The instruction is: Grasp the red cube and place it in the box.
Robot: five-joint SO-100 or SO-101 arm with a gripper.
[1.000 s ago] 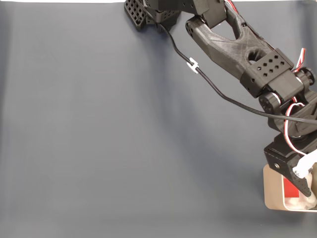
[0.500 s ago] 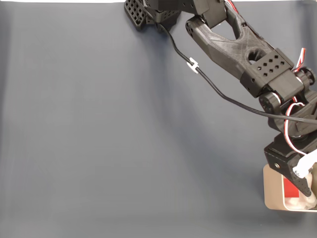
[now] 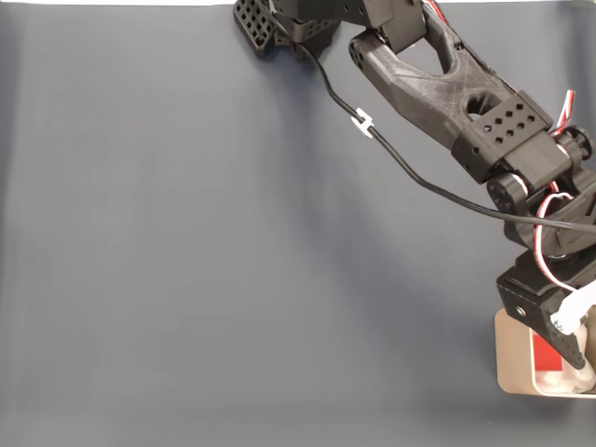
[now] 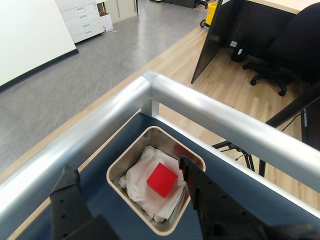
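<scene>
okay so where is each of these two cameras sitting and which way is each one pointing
Fixed view: sits above the table, looking straight down on the grey-blue surface; the black arm reaches from the top edge to the box at the lower right, with a cable trailing along it.
Wrist view: rides on the arm, looking down past the gripper, jaws apart, into the box, with the table's metal rail and an office floor beyond.
Shared: both show the red cube lying on the box's white padding.
</scene>
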